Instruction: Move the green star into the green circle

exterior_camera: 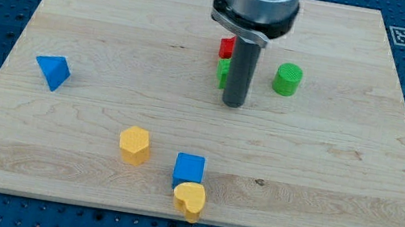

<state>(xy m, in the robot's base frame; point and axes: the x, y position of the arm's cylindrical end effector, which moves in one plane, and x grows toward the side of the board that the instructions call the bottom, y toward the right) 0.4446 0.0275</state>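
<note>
The green star (224,71) sits half hidden right behind my tip (233,103), seemingly touching the rod, with the green circle (288,79) near on the view's right; there is no hand to open.

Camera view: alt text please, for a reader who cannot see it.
My tip rests beside a partly hidden green block, left of the green circle. A red block sits behind; blue and yellow blocks lie nearer the wooden board's bottom.

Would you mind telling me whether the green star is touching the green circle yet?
Apart. The green star shows at my rod's left edge; bare board separates my tip from the green circle.
</note>
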